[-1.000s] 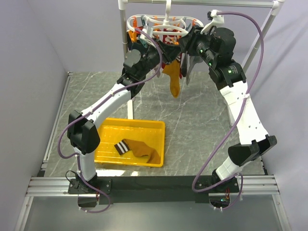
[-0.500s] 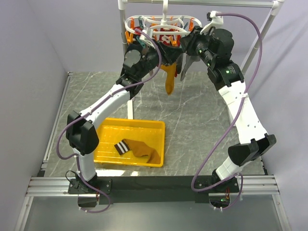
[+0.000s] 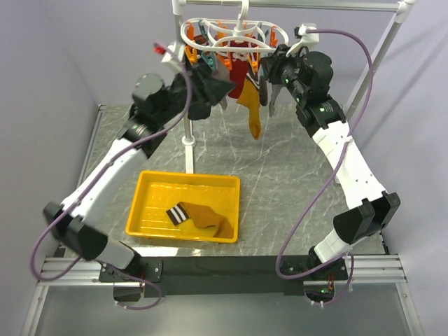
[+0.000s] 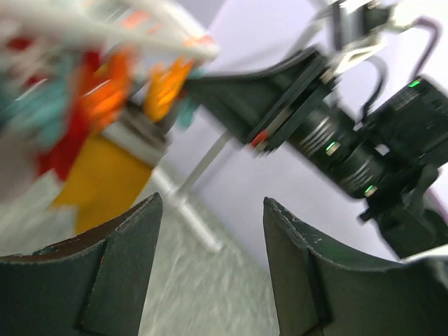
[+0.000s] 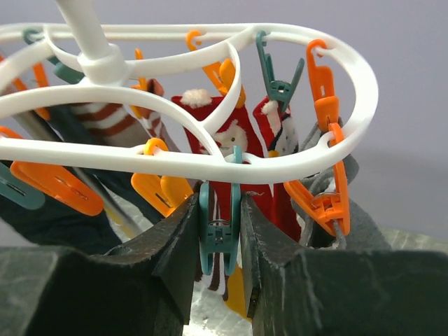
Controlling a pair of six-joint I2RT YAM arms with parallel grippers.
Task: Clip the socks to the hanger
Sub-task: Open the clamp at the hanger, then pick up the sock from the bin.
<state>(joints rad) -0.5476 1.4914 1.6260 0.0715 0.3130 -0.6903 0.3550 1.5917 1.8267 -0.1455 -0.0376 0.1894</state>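
One sock point(image 3: 204, 216) is seen in the yellow tray point(image 3: 158, 194), lower centre. Left gripper point(image 4: 212, 234) spread; teal clip point(image 5: 218, 210) pinched by right gripper point(image 5: 220, 241).

Top camera is looking down from above and behind both arm bases, taking in the whole table point(image 3: 294, 168) and the hanger point(image 3: 241, 31). Right wrist cam is peering across, very close beside the hanger. Left wrist cam, blurred, is facing sideways past the hanger toward the right arm point(image 4: 329, 140).
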